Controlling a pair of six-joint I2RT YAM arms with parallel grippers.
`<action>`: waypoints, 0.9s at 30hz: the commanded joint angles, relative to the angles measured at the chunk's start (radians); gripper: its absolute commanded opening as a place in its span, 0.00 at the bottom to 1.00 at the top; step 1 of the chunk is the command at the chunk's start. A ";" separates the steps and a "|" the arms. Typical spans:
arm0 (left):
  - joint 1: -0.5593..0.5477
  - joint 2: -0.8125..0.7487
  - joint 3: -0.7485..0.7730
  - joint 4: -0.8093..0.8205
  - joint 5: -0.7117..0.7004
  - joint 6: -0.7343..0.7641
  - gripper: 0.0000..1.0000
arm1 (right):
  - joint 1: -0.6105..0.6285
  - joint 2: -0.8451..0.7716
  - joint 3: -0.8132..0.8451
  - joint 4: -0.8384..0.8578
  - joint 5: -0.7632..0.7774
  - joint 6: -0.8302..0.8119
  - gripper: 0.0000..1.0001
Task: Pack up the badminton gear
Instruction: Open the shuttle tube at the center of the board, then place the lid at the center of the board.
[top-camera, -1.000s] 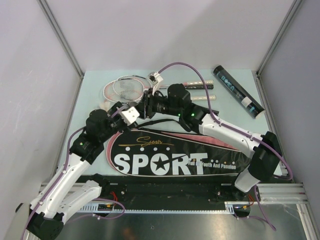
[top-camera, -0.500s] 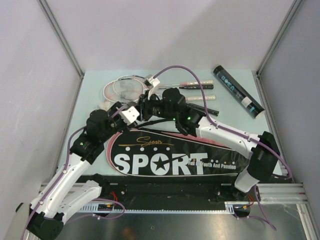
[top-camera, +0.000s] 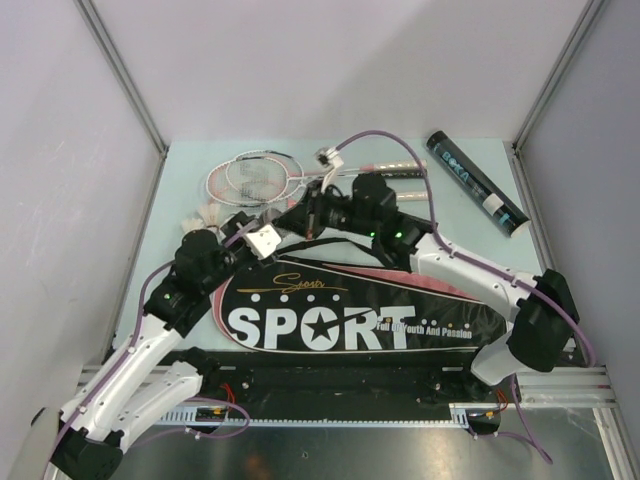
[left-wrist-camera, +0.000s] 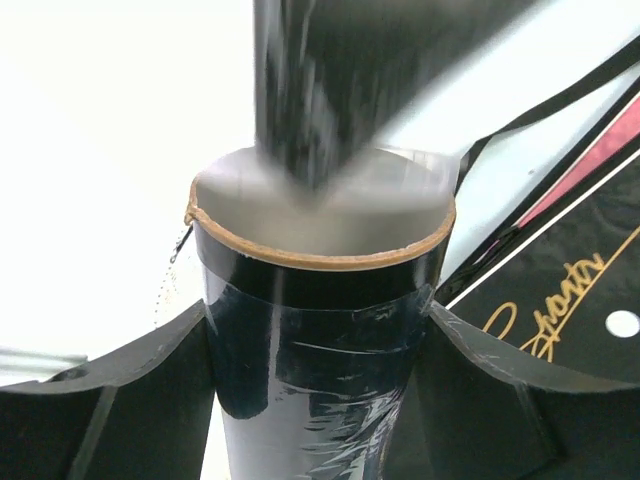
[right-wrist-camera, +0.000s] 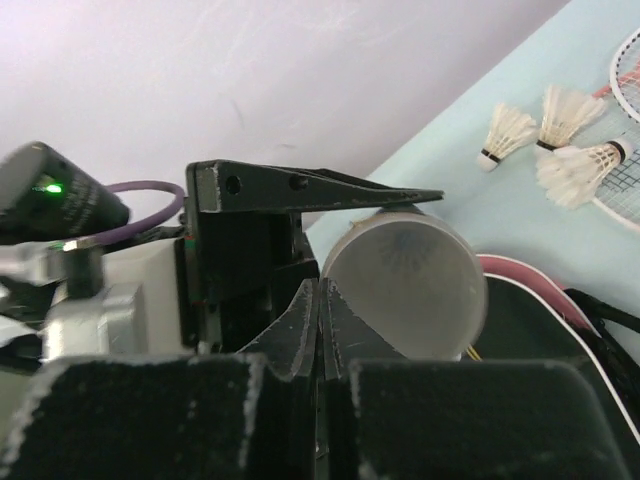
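Black flat racket bag printed SPORT (top-camera: 330, 312), lying nearest. Left gripper (left-wrist-camera: 320, 385), clamped around dark open-mouthed tube (left-wrist-camera: 320, 290), just beyond bag edge. Right gripper (right-wrist-camera: 320, 322), fingers pressed together, at the tube mouth. Three white feather shuttlecocks (right-wrist-camera: 566, 112) and pink-and-white rackets (top-camera: 250, 178) farther back; second dark tube (top-camera: 477, 184) far right

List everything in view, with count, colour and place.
rackets: three, pink-and-white, overlapping at the table's far left
shuttlecocks: three, white, loose beside the racket heads
lying tube: one, dark with teal print, far right
held tube: one, dark, open-mouthed, in the left gripper
racket bag: one, black with white SPORT lettering, near edge
table: one, pale teal
left gripper: shut on the held tube
right gripper: shut, at that tube's mouth
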 joint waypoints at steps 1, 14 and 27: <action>0.013 -0.036 -0.041 0.020 -0.047 -0.018 0.00 | -0.112 -0.111 -0.053 0.260 -0.245 0.223 0.00; 0.015 -0.027 0.008 0.025 -0.099 -0.133 0.00 | -0.298 -0.230 -0.131 -0.144 0.205 -0.126 0.00; 0.013 -0.111 0.028 0.052 -0.260 -0.254 0.05 | -0.301 0.172 -0.189 -0.143 0.535 -0.282 0.00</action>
